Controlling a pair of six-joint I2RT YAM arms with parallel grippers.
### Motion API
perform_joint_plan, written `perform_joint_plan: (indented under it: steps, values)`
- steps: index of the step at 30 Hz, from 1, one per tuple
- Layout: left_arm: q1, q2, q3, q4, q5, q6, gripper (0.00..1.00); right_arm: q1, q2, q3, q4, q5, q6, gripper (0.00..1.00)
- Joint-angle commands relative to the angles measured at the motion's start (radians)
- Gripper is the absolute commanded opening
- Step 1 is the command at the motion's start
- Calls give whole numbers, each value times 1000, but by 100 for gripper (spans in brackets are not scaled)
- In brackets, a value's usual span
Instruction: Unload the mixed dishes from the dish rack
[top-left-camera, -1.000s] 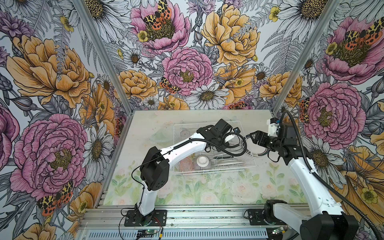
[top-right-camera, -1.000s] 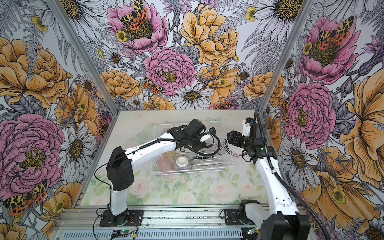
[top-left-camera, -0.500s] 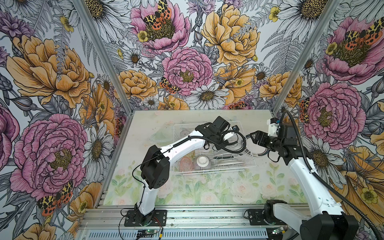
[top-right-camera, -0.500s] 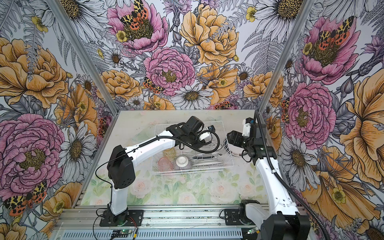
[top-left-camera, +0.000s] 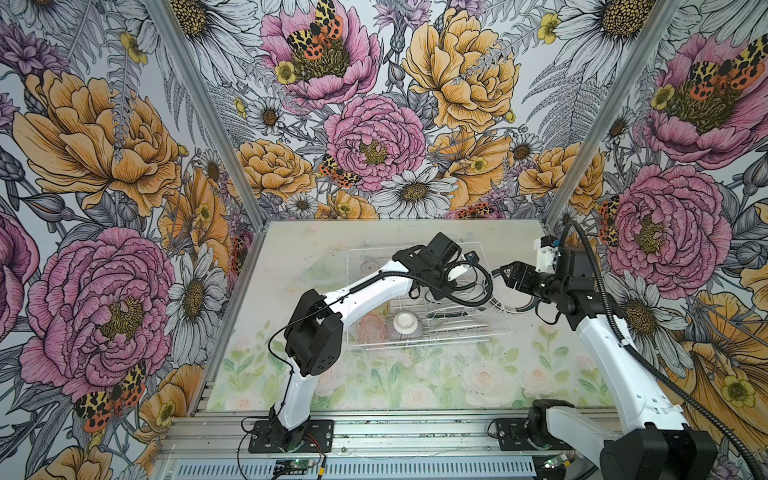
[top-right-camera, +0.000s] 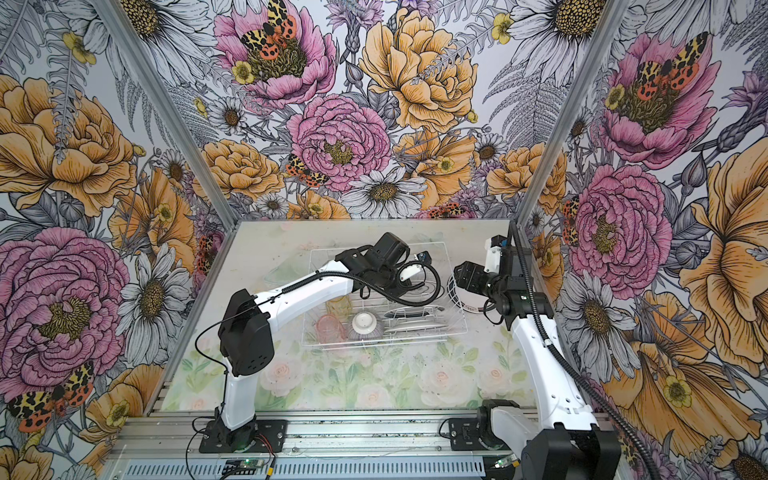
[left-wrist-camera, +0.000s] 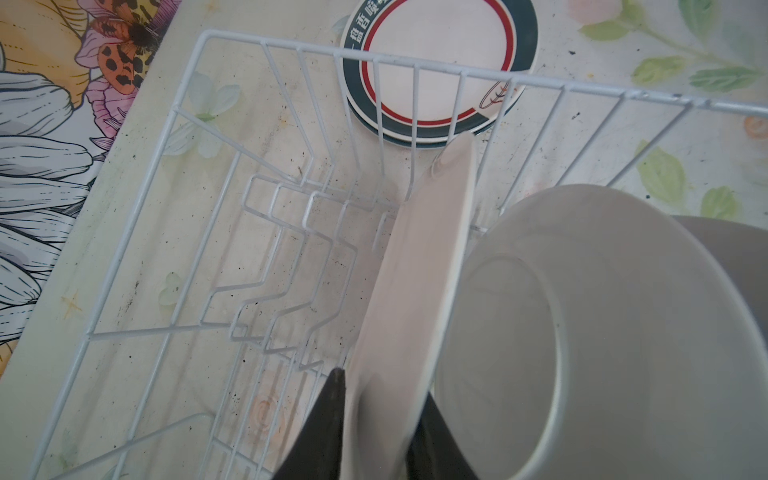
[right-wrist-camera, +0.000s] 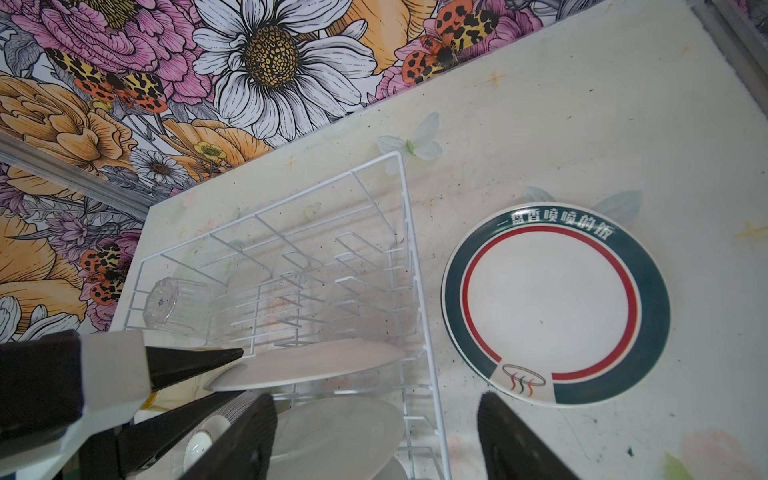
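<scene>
Dish rack (top-left-camera: 457, 337), near edge: pink tumbler (top-left-camera: 371, 328) and upturned bowl (top-left-camera: 405, 324) side by side. Behind them, left gripper (left-wrist-camera: 382, 384) straddles an upright plate (left-wrist-camera: 415, 270); cannot tell whether it presses. Right gripper (right-wrist-camera: 376, 397) spread, empty, outside the rack by a banded plate (right-wrist-camera: 552, 307) flat on the table. Clear tumbler (right-wrist-camera: 164, 305) in the far corner.

My left gripper (left-wrist-camera: 380, 399) is cut off by the wrist view's edge; the upright plate (left-wrist-camera: 415, 270) blurs between its fingers (left-wrist-camera: 328, 415), perhaps touching both, and I can't tell for sure.
</scene>
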Motion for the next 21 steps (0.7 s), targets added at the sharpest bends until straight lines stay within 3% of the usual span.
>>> perform_joint_plan:
  steps: [1, 13, 21]
  values:
    - [-10, 22, 37, 1, -39, 19, 25, 9, -19, 12, 1, 8, -12, 78]
    - [-41, 59, 66, 2, -171, 45, 23, 9, -18, 10, 1, 3, -27, 78]
    - [-58, 61, 66, 23, -263, 56, 13, 9, -18, 8, 3, 1, -34, 78]
